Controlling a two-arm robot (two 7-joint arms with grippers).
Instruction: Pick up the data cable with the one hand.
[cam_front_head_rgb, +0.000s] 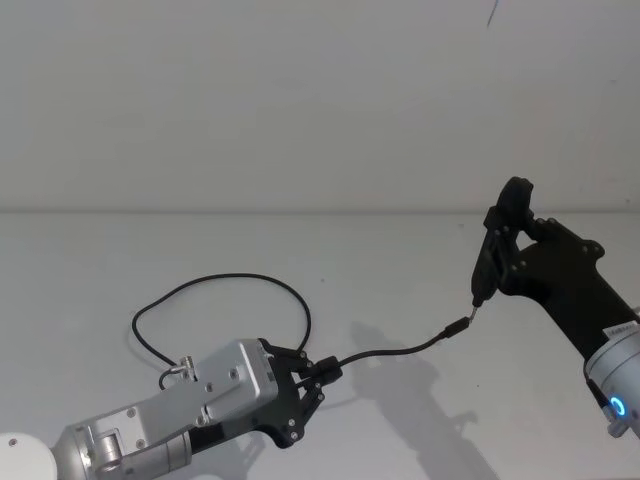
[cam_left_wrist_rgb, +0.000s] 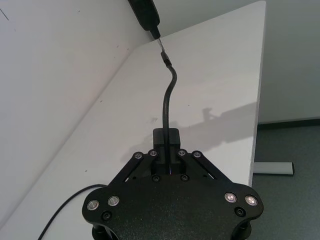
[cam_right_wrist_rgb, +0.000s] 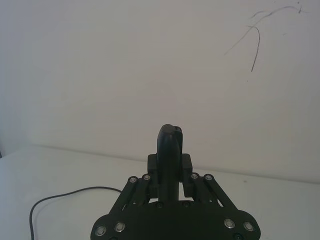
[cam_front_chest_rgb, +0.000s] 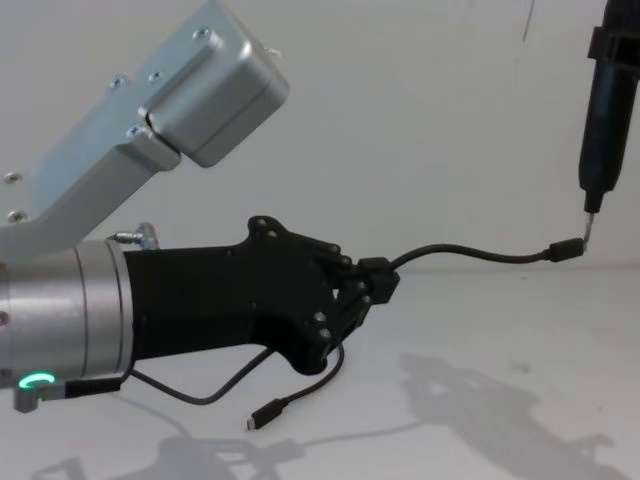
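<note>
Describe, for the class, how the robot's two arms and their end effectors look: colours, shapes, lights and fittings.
The left end effector is bulky black plastic with jointed linkage fingers dotted with silver screw heads. It joins a silver cylindrical wrist carrying a boxy silver metal housing and a green glowing ring. The right end effector is the same black plastic linkage build, on a pale wrist with a blue glowing ring.

We see a white table (cam_left_wrist_rgb: 220, 75) beneath the tool, a plain white wall (cam_front_head_rgb: 300, 100) beyond it, and grey floor (cam_left_wrist_rgb: 290, 150) past the table's edge.
</note>
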